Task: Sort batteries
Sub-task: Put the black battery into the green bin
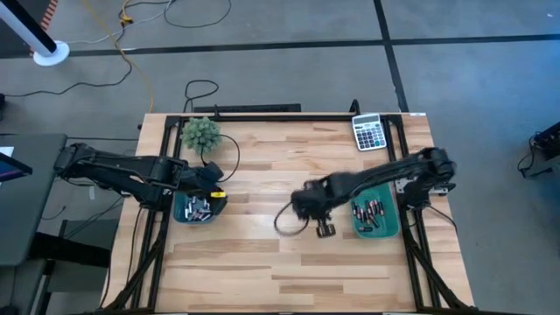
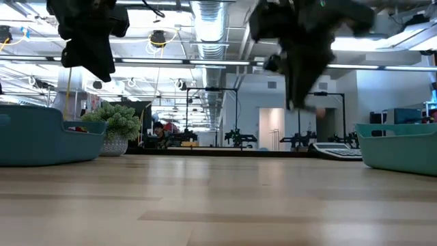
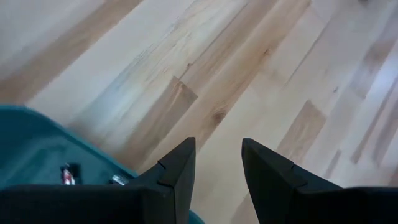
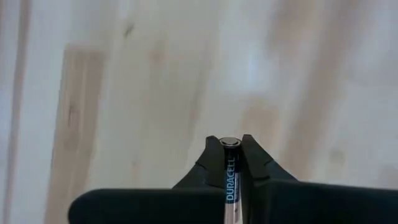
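Your work surface is a pale butcher-block table (image 1: 262,254) on a grey shop floor, with a small potted plant (image 1: 200,133) at about ten o'clock from the table's centre and a grey calculator (image 1: 369,132) at about one o'clock.

Two teal bins hold the batteries. The left bin (image 1: 179,213) sits at nine o'clock with a heap of cells (image 1: 200,208) inside. The right bin (image 1: 390,229) sits at three o'clock with more cells (image 1: 368,215) lying loose in it.

Your right gripper (image 4: 231,143) hangs above bare wood just inboard of the right bin, only slightly right of the table's centre. Its fingers are clamped on one dark Duracell cell (image 4: 231,171), held lengthwise between the pads with the silver cap poking past the tips.

Your left gripper (image 3: 216,163) waits over the inner edge of the left bin, fingers parted with nothing between them.

Watch the grip. The cell is round and pinched along a narrow line, so I judge that a quick swing could let it twist or slide out onto the table. It would roll freely on that smooth wood. Also mind the spacing: both arms reach in over the table, so a careless approach could knock one against the other.
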Robot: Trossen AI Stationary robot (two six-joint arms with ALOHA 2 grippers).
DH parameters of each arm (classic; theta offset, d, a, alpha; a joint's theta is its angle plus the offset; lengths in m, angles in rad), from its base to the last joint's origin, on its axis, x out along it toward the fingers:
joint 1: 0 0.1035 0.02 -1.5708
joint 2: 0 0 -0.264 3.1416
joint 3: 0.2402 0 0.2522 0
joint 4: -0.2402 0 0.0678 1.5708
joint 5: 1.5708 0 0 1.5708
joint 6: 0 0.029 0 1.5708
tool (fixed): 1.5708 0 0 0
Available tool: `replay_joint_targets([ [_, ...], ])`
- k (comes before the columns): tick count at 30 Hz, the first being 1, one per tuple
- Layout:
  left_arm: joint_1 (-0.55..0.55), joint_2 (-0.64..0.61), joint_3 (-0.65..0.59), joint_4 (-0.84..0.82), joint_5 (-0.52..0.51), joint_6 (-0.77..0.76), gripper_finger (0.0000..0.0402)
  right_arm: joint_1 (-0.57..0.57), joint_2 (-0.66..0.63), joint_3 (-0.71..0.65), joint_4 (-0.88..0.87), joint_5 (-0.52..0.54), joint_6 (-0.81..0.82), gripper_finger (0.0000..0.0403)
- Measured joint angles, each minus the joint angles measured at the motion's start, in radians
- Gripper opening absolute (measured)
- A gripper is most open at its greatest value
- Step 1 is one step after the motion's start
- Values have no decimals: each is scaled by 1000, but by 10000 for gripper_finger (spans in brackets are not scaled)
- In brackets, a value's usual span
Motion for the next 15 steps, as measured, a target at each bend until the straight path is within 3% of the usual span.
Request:
replay_joint_targets([
  [4, 0, 0, 0, 0, 0, 100, 128, -44, -175, -54, -27, 94, 159, 10],
  [11, 2, 0, 0, -1, -18, 221, 128, -89, -539, -379, 19, 140, 577, 9],
  [15, 1, 0, -1, 22, -115, 263, 128, -95, -690, -526, -10, 141, 856, 9],
])
